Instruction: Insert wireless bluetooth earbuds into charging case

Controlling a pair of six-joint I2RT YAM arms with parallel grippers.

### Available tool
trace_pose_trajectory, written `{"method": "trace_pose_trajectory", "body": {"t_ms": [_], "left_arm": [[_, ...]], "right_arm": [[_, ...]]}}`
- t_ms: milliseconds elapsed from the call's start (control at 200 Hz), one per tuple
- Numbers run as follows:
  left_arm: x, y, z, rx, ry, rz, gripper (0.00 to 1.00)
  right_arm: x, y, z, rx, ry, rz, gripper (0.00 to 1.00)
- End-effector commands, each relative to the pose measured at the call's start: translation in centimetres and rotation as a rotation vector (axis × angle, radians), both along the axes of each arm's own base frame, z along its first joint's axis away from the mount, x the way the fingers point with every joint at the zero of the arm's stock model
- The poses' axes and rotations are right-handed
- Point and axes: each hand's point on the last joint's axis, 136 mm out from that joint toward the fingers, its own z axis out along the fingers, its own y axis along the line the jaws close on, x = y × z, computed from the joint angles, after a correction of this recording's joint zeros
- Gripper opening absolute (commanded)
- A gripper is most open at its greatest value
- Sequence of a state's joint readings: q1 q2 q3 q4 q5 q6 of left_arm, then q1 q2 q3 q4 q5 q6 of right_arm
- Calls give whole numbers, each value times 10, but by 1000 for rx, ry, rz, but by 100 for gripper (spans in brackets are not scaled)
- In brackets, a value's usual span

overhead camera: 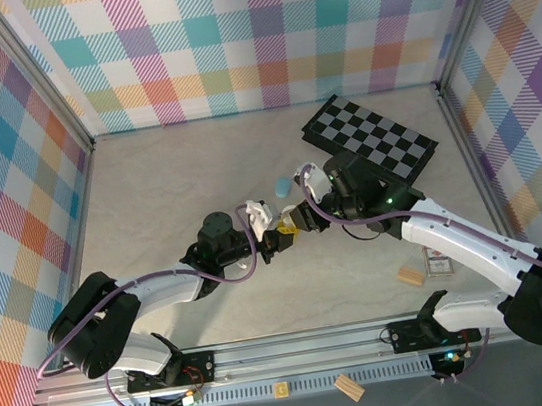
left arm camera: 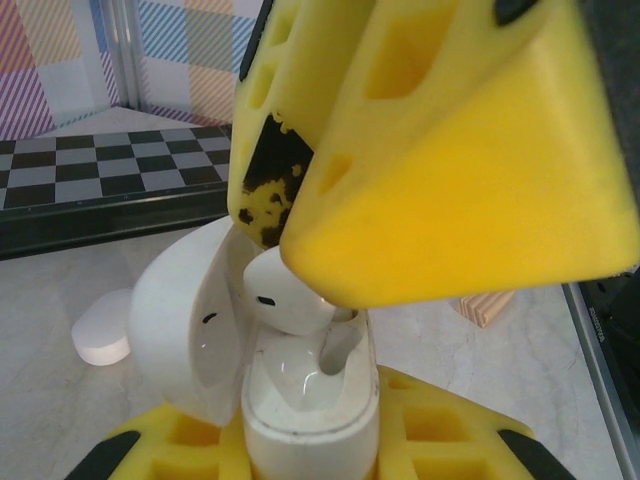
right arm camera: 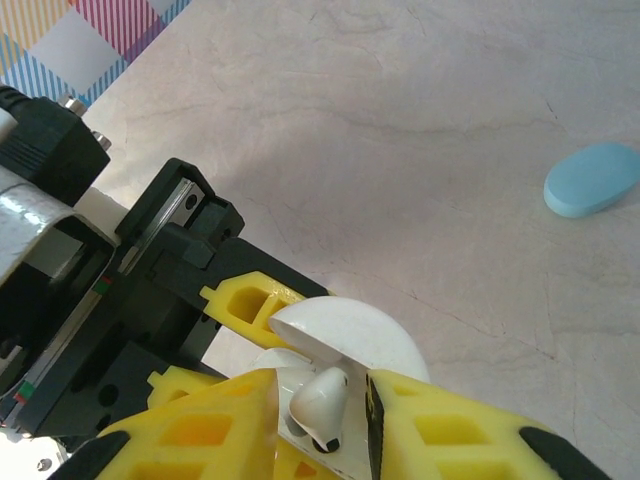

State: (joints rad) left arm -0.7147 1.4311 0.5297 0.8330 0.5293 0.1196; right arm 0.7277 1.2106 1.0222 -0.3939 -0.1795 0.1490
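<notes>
Yellow finger pads (right arm camera: 200,440) of the right gripper (right arm camera: 322,396) are nearest in the right wrist view. They are parted on either side of a white earbud (right arm camera: 320,402), rounded head upward. In the left wrist view the same earbud (left arm camera: 285,300) sits directly under the right gripper's yellow pad, and its stem points down into the open well of the charging case (left arm camera: 310,400). Whether the stem is fully seated cannot be told.

The left gripper (left arm camera: 310,445) is pressed against the lower body of the charging case and holds it upright. The case's lid (left arm camera: 185,340) is swung open to one side.

In the top view the left gripper (overhead camera: 272,240) and right gripper (overhead camera: 294,222) meet above the middle of the table (overhead camera: 149,200).

A light-blue oval case (overhead camera: 280,186) lies on the table just beyond them, toward the far edge, apart from both grippers. A black checkerboard (overhead camera: 373,138) lies flat toward the far right corner. A tan wooden block (overhead camera: 411,275) lies just beside a small card (overhead camera: 439,262) near the table's right edge, close to the right arm's base.
</notes>
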Motion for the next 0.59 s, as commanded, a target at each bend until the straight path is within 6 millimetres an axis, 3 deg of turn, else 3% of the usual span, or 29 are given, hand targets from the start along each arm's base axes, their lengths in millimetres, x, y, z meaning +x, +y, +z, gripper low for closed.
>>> {"method": "trace_pose_trajectory", "body": {"t_ms": [0,180,590], "left_arm": [[3,2,20,-53,-56,10,13],[4,3,23,-59,-55,19,13],[11,5,28,-100,-46,40,13]], "right_arm": [[3,-7,3,-22,-24,-25,32],[10,-19,-12,-117,-6,-83,33],[8,-38,-6,-158,-61,-123,36]]}}
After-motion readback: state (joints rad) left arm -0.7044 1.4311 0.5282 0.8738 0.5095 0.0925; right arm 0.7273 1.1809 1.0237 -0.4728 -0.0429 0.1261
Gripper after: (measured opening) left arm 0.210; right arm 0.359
